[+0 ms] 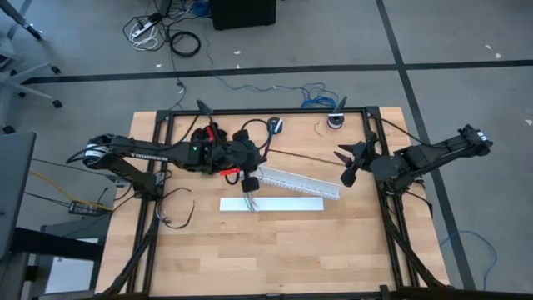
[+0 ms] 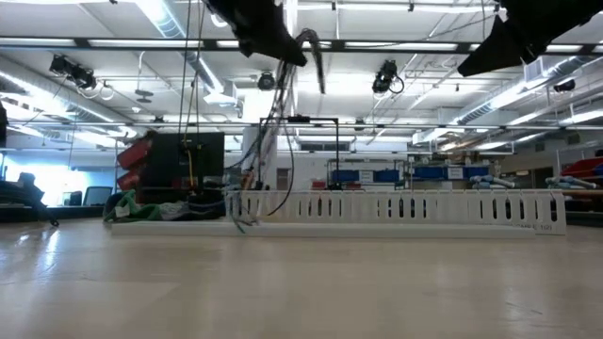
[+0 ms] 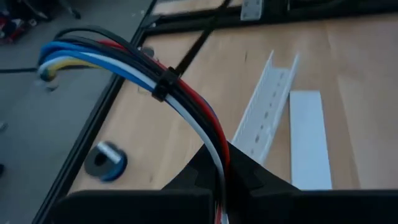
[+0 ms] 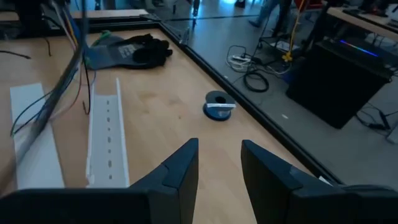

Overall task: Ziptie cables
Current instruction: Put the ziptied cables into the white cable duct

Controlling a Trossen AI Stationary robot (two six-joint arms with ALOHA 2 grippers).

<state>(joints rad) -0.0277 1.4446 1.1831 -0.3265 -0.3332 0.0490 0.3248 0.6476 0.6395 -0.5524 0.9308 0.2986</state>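
The left gripper [image 1: 247, 181] hangs over the middle of the light wooden table [image 1: 275, 250], its fingers clamped tight on the cables [image 3: 186, 102], a bundle of thin wires in black, white, red and blue insulation. In the left wrist view a black zip tie [image 3: 163, 87] already cinches the bundle a little way beyond the fingers. The free ends hang down to the left end of the white slotted plastic duct [image 1: 300, 182], which lies on the table with its flat white cover strip [image 1: 271, 204] on the near side.

The right gripper [image 1: 347, 166] hovers just beyond the right end of the duct, fingers apart and empty.

Handling, as a judgement: the bundle is light and limp, so it will sag and splay wherever it is unsupported. The insulation is likely smooth and may slide through a loose pinch. Take hold close beside the tie, where the wires are packed firmly together, and avoid pulling on single strands.
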